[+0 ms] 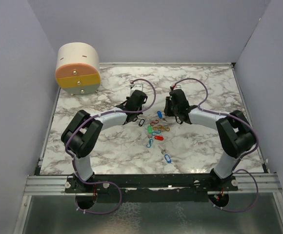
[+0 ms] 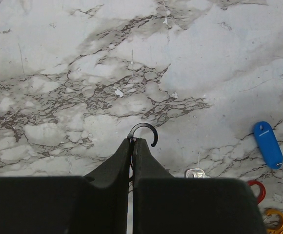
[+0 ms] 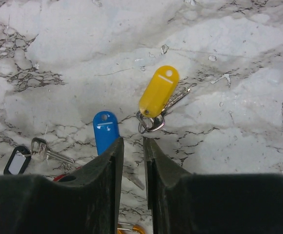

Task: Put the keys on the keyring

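Closest to the left wrist camera, the left gripper (image 2: 133, 141) has its two dark fingers pressed together on a black loop clip (image 2: 144, 130). The clip's curved end pokes out past the tips, above the marble table (image 2: 83, 58). To its right in that view lie a blue-tagged key (image 2: 267, 144), a red loop (image 2: 257, 189) and an orange loop (image 2: 276, 218).

The right gripper (image 3: 131, 146) shows a narrow gap between its fingers and grips nothing. The blue tag lies just beside its left finger, and a yellow-tagged key (image 3: 158, 91) on a small metal ring lies just beyond the tips. This view also shows a black-framed tag (image 3: 17, 161) with a white label insert and a silver key attached. Whether anything is written on the insert cannot be told.

Only the top view takes in the whole scatter between the two grippers. There a green-tagged key (image 1: 150, 129) and a red-tagged key (image 1: 158, 138) lie among coloured loops. A second blue-tagged key (image 1: 167, 158) lies apart, nearer the arm bases.

At the far left corner stands a round box (image 1: 78, 68) with a cream top and orange and yellow bands with small knobs. It is closed, so its contents are hidden
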Tool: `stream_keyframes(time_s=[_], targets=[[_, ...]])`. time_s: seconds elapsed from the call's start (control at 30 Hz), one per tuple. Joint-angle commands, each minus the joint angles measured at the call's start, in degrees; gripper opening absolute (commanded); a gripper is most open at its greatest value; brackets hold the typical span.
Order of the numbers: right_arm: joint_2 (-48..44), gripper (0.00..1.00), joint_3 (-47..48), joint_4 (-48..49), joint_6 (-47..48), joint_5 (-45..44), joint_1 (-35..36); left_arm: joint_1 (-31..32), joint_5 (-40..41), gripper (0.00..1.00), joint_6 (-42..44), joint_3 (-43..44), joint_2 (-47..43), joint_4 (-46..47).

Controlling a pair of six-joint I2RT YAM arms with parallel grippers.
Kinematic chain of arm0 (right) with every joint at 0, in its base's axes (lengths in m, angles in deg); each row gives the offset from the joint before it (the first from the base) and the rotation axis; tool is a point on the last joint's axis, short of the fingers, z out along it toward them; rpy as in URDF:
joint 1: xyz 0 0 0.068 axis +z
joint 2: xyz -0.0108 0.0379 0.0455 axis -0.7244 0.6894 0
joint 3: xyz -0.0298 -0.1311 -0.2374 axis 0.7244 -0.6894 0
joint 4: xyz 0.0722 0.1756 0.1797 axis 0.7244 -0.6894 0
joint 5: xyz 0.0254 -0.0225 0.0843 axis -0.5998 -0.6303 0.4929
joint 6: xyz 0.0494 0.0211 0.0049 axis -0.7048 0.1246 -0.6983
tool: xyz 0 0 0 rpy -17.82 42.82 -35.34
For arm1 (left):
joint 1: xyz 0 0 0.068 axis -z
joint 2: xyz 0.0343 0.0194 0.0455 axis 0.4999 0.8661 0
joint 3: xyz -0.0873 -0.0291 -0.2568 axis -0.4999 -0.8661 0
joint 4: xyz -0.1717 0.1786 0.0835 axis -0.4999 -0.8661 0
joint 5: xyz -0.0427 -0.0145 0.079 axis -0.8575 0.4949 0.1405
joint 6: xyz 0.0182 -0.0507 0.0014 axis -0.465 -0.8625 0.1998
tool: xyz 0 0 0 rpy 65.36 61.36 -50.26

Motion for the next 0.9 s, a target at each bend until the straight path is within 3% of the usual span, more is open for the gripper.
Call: stream_keyframes(time_s=[0.0,0.87], targets=[[2.3,0.24,2.2,-0.3,-1.6,-0.5,0.0,0.0,-0.1,0.00,1.1,-0.1,0.0,0.1],[6.4,0.22,3.4,2.2,-2.1,2.0,-2.8,0.0,-0.1,0.00,1.5,0.9,1.4,-0.3]])
